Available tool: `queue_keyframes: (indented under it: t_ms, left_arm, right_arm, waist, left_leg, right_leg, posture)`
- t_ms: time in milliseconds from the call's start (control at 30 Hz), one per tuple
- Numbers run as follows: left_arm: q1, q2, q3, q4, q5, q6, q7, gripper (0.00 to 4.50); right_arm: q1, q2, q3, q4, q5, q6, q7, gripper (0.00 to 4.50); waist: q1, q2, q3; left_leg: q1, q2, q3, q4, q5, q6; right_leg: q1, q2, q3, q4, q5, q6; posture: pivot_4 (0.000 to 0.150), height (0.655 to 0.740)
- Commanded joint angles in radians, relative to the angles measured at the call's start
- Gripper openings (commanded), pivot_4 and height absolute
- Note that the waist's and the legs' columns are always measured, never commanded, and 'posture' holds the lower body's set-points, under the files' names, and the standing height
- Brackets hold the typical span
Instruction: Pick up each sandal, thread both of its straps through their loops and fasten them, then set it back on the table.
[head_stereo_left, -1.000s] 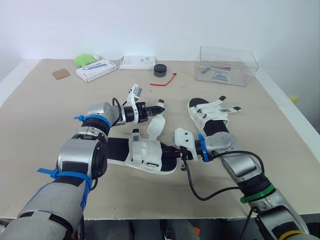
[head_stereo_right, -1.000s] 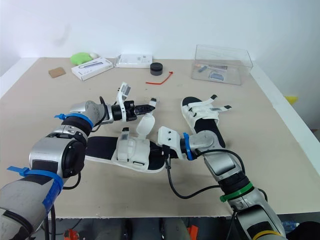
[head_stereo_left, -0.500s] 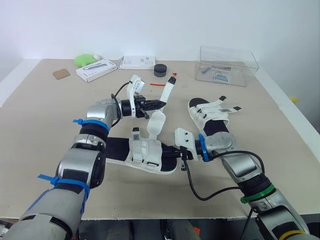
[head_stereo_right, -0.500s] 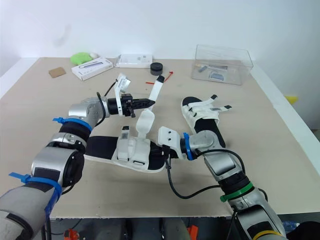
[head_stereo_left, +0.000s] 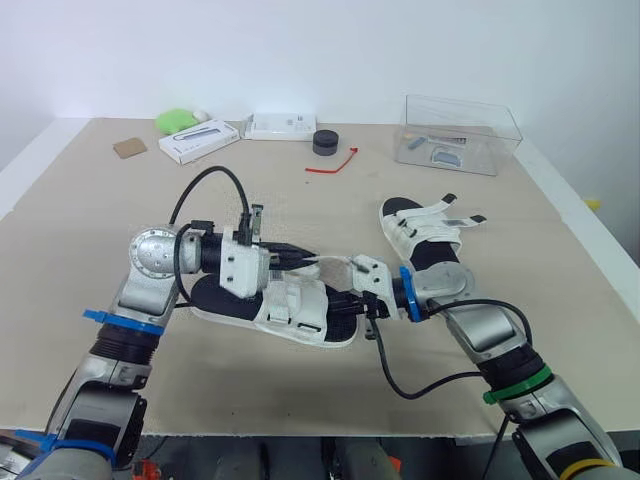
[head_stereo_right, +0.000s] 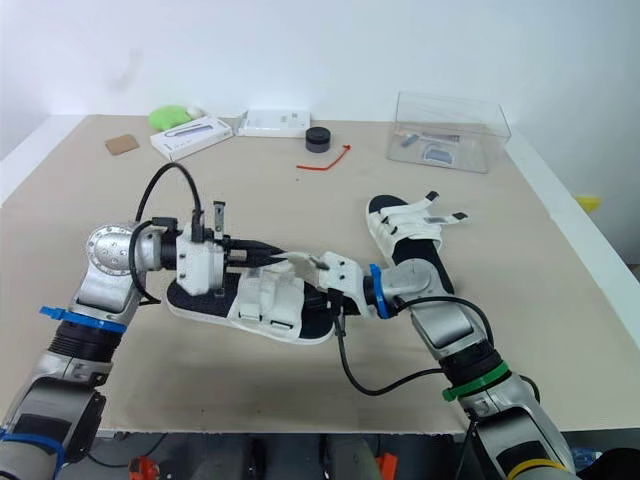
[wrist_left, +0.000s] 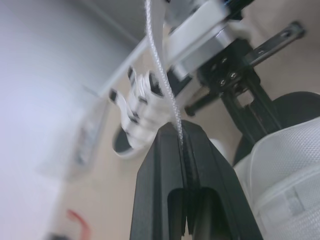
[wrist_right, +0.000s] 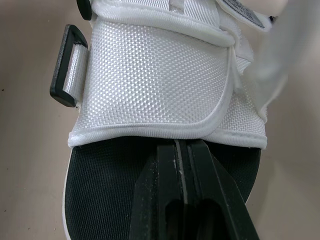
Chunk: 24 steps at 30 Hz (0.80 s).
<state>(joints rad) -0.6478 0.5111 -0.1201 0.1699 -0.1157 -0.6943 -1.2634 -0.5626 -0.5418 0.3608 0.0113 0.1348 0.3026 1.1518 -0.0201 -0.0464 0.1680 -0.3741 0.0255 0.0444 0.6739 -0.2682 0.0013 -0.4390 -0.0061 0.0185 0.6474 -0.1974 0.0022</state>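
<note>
Well, the table (head_stereo_left: 90, 200) carries both sandals. The near sandal (head_stereo_left: 290, 310) lies flat at its centre. The far sandal (head_stereo_left: 425, 235) sits apart from it toward 2 o'clock, heel end toward me.

By my reading the job is early. On the far sandal the straps lie across the foot, but their dark-tipped ends stick out loose toward 3 o'clock, and I cannot tell whether either is threaded. The near sandal is the one being worked and has not been lifted. One strap is in hand and neither strap looks fastened. So threading, fastening and setting down remain for this sandal, and probably all of it for the other.

My left end effector (head_stereo_left: 305, 258) comes in from 9 o'clock above the near sandal, clenched on the white strap (wrist_left: 161, 70). My right end effector (head_stereo_left: 348, 300) comes in from 4 o'clock at the sandal's toe end, fingers pressed together. I cannot tell whether they pinch anything.

The head views give the layout. The left wrist view adds the strap edge-on, clamped between the fingertips. The right wrist view shows the woven white upper (wrist_right: 150, 85), the black footbed (wrist_right: 100, 190) and a black loop (wrist_right: 67, 65) at its side with nothing threaded through it.
</note>
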Motion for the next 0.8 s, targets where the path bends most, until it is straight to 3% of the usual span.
queue_keyframes:
  t_ms: [33,167,333,467,667,800]
  left_arm:
    - [-0.011,0.054,0.007,0.051,0.027,-0.308,0.038,0.01]
    - [-0.009,0.12,-0.075,0.134,0.072,-0.59,0.061,0.01]
    - [-0.018,0.164,-0.159,0.169,0.068,-0.54,0.099,0.01]
    - [0.0,0.201,-0.198,0.119,0.025,-0.395,0.096,1.24]
    - [0.024,0.236,-0.187,-0.033,-0.043,-0.168,0.112,3.94]
    - [0.106,0.318,-0.102,-0.223,-0.238,0.331,0.158,3.94]
  right_arm:
    - [0.006,-0.006,0.017,0.034,-0.029,0.002,0.002,0.0]
    - [0.0,-0.001,0.021,0.049,-0.033,-0.007,0.005,0.0]
    - [-0.008,0.004,0.022,0.062,-0.034,-0.012,0.007,0.0]
    - [-0.004,0.002,0.024,0.06,-0.034,-0.014,0.008,0.0]
    - [-0.002,0.0,0.026,0.064,-0.033,-0.017,0.012,0.0]
    - [0.0,-0.001,0.029,0.063,-0.031,-0.018,0.019,0.0]
  waist:
    - [0.0,0.0,0.0]
    - [0.0,0.0,0.0]
    - [0.0,0.0,0.0]
    - [-0.001,0.0,0.0]
    - [-0.001,0.0,0.0]
    - [-0.003,0.0,0.0]
  left_leg:
    - [0.0,0.0,0.0,0.0,0.0,0.0]
    - [0.0,0.001,0.001,0.0,0.0,0.0]
    - [0.001,0.001,0.005,0.0,0.0,0.0]
    - [0.002,0.002,0.007,0.0,0.0,0.001]
    - [0.002,0.003,0.007,0.0,0.0,0.001]
    - [0.002,0.003,0.007,0.0,0.0,0.001]
  right_leg:
    - [0.0,0.0,0.0,0.0,0.0,0.0]
    - [0.0,0.001,0.0,0.0,0.002,-0.003]
    - [0.0,0.001,0.0,0.0,0.001,0.0]
    - [0.0,0.002,0.001,0.0,0.002,0.002]
    - [0.0,0.003,0.001,0.0,0.002,0.001]
    - [-0.001,0.003,0.002,0.0,0.002,0.001]
  posture:
    - [0.15,0.74]
    - [0.15,0.74]
    - [0.15,0.74]
    - [0.15,0.74]
    - [0.15,0.74]
    - [0.15,0.74]
